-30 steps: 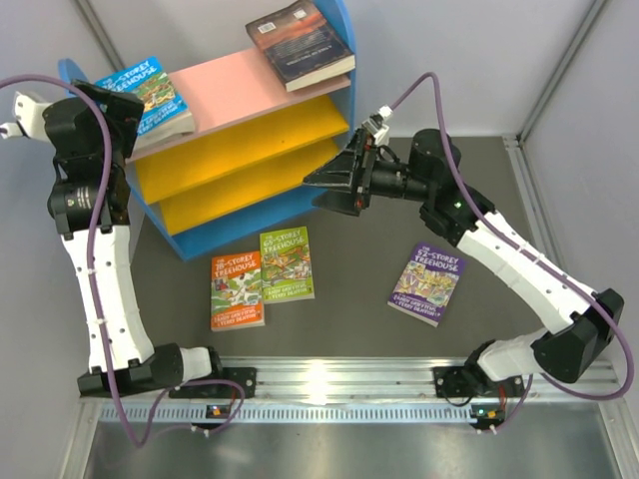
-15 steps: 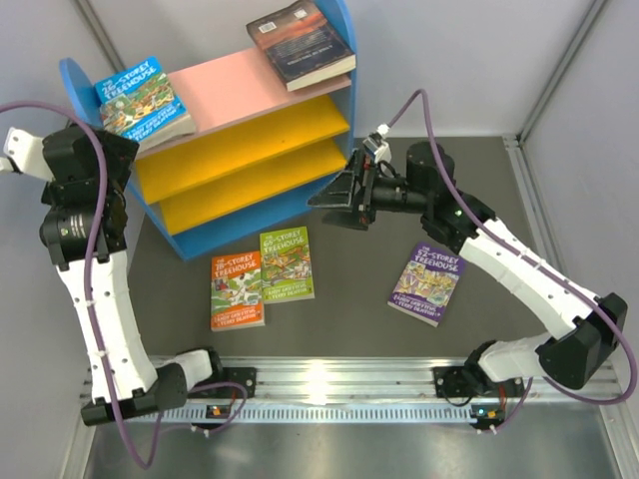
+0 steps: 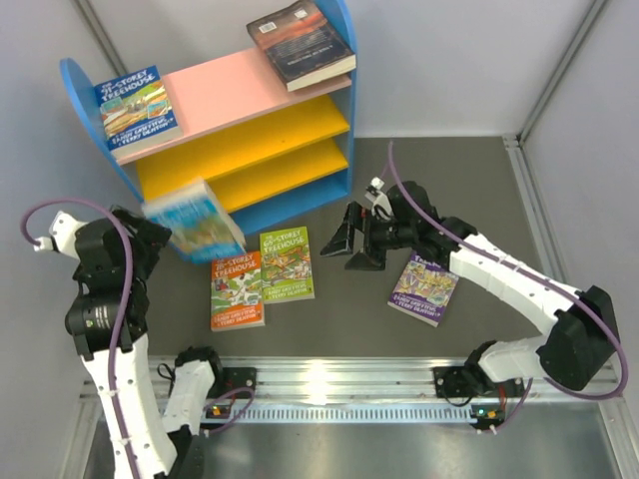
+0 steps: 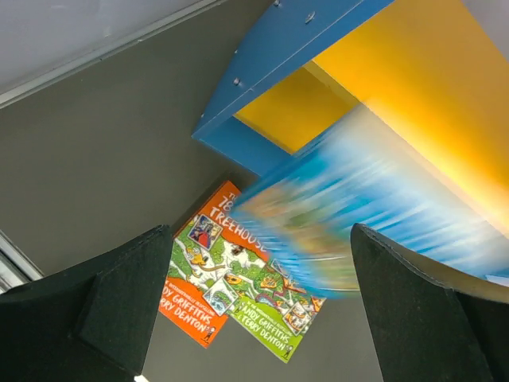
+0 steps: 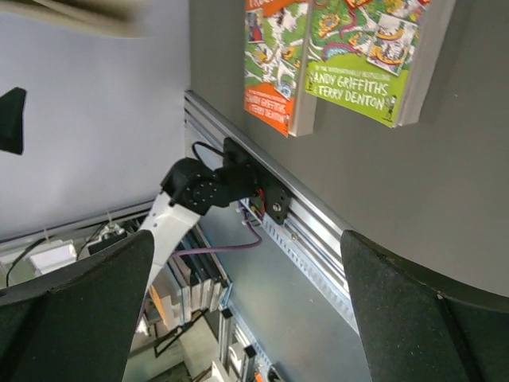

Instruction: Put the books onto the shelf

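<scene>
The shelf carries a blue book at the left of its pink top board and a dark book at the right. Another blue book, motion-blurred, is in the air in front of the yellow lower boards; in the left wrist view this book shows beyond my open left gripper, not between its fingers. An orange book, a green book and a purple book lie flat on the table. My right gripper stands open and empty between the green and purple books.
The shelf's blue side panel stands close to my left gripper. An aluminium rail runs along the near table edge with both arm bases on it. Grey walls close in the left and right sides.
My left arm has drawn back from the shelf top and dropped low at the left. A blue book has come off the shelf and is now blurred in mid-air. My right gripper has descended toward the table.
</scene>
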Motion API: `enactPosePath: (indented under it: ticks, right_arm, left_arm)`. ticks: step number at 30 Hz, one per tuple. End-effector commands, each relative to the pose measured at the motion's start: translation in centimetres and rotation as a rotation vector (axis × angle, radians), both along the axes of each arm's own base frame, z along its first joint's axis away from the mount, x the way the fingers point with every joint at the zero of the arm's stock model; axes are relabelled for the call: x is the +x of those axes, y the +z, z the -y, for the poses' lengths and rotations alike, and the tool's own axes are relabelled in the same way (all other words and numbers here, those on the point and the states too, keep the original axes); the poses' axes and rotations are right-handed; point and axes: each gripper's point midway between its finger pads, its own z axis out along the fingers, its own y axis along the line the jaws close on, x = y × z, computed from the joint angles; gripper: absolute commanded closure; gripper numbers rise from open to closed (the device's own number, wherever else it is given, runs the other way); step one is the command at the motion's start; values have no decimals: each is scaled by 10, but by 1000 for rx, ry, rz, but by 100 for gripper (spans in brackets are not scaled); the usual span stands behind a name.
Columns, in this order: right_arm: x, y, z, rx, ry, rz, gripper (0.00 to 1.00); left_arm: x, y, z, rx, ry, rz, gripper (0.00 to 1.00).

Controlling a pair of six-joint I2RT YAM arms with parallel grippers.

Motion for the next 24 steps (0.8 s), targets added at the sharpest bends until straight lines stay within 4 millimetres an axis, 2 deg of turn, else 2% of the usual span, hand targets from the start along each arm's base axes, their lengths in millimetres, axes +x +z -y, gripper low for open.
enactPosePath:
  ticks: [1,5,8,10,11,12,14,15,17,18,19,21,22,24]
  right_arm:
    - [9,-2,1,-5,1,56,0]
    - [17,-3,-10,18,10,66,0]
    - [19,10,-26,74,57,95,0]
    - [16,20,-39,99,99,121,0]
    - [13,10,-45,86,125,88,0]
    - [12,7,-48,81,137,69,0]
    - [2,-12,-57,53,167,10,0]
    - [-2,-19,-59,36,178,-10,0]
    - [-19,-31,-68,21,241,-26,0]
    - [-25,-31,-72,22,275,-19,0]
    - [-42,-41,-78,1,349,-12,0]
    - [-61,-48,-81,-38,440,-24,0]
    - [-85,-73,-70,-145,506,-105,0]
    - [-103,-85,-58,-229,550,-165,0]
  left_arm:
    - [5,12,0,40,-40,4,1]
    - [20,33,4,25,-64,70,2]
    - [22,28,11,-10,-94,58,3]
    - [19,11,15,-24,-114,26,1]
    - [15,3,18,-33,-119,13,2]
    - [11,-15,22,-57,-131,-13,2]
    - [9,-32,42,-146,-196,-15,2]
    - [2,-54,50,-194,-211,-43,2]
    - [-7,-70,77,-308,-289,-17,1]
    - [-10,-97,82,-356,-290,-67,1]
    - [-14,-108,87,-382,-297,-77,1]
    - [-23,-130,96,-421,-325,-90,1]
    - [-27,-137,97,-425,-324,-102,1]
    - [-30,-145,101,-421,-354,-109,1]
